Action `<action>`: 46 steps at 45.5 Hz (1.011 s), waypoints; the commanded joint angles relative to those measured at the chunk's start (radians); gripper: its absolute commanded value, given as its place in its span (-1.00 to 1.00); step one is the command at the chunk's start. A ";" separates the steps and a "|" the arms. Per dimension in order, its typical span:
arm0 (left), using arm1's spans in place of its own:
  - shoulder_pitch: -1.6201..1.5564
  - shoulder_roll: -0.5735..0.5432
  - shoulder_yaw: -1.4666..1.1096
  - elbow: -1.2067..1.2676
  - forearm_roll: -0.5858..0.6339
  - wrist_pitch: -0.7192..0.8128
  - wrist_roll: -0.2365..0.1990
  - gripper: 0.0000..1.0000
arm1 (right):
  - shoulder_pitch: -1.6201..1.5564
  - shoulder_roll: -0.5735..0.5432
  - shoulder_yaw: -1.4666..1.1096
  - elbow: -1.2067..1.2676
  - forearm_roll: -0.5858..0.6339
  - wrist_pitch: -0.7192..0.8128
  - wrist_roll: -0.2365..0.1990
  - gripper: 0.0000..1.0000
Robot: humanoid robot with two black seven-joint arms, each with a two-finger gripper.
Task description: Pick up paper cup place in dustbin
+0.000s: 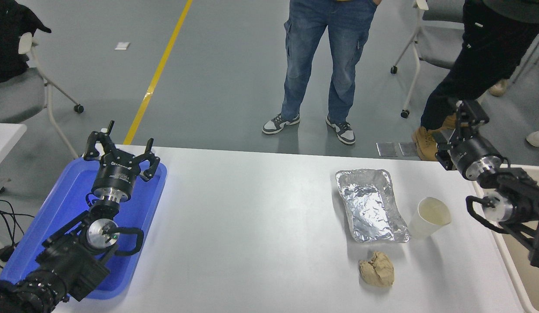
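Observation:
The paper cup (429, 217) stands upright on the white table, just right of the silver foil tray, with its cream inside showing. The beige dustbin (506, 257) shows only as a pale rim and part of its inside at the right edge, right of the cup. My right gripper (456, 134) is open and empty, held above the table's far right corner, beyond the cup and to its right, apart from it. My left gripper (120, 150) is open and parked over the blue tray at the lower left.
The foil tray (370, 204) lies left of the cup. A tan wad of paper (376, 269) lies in front of it. The blue plastic tray (56, 208) sits at the left edge. Two people stand beyond the far edge, with wheeled chairs behind them.

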 commanded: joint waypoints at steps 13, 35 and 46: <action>-0.001 0.000 0.000 0.000 -0.001 0.000 0.000 1.00 | 0.589 -0.161 -0.879 0.113 -0.009 0.167 -0.404 1.00; -0.001 0.000 0.000 0.000 0.000 -0.002 0.000 1.00 | 0.945 -0.064 -1.226 0.118 -0.247 0.443 -0.433 1.00; 0.000 0.000 0.000 0.000 0.000 -0.002 0.000 1.00 | 1.053 -0.049 -1.249 0.239 -0.247 0.656 -0.434 1.00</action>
